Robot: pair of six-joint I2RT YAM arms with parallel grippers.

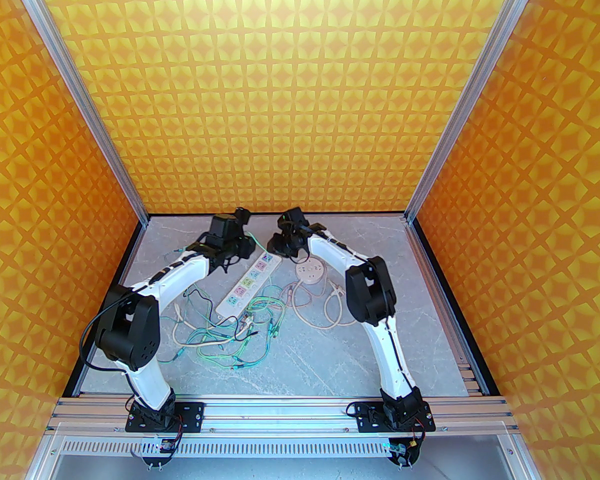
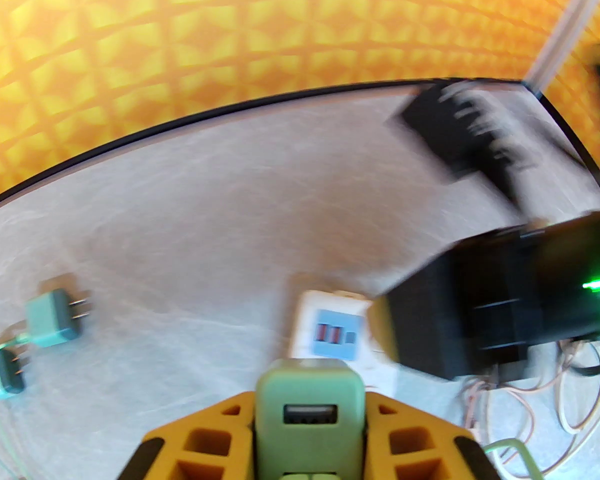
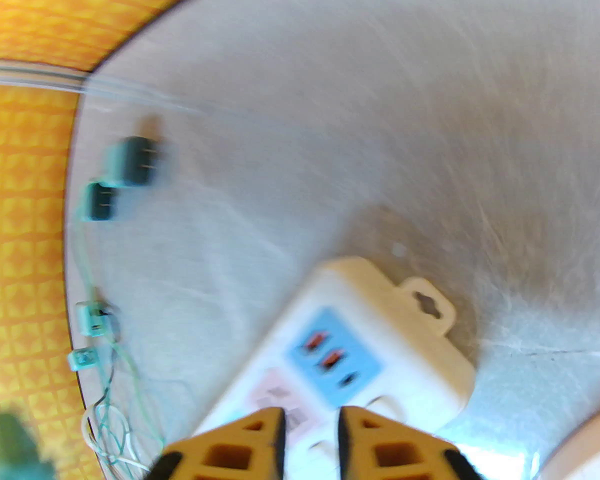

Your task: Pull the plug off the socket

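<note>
Left claw [image 2: 310,420] clamped on green plug [image 2: 307,393], fingers [image 2: 205,443] hugging both sides. Plug out of white power strip [image 2: 302,325]; empty blue socket [image 2: 337,335] just beyond, 12 o'clock. Right claw [image 3: 307,435] slightly parted, empty, over strip's end. Left arm [image 1: 175,273], right arm [image 1: 340,255]: elbows bent, wrists meeting above strip's far end on counter [image 1: 330,358].

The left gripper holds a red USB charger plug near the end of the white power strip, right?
No. The left wrist view shows the USB charger plug in the left gripper is pale green, not red, near the end of the white power strip.
</note>
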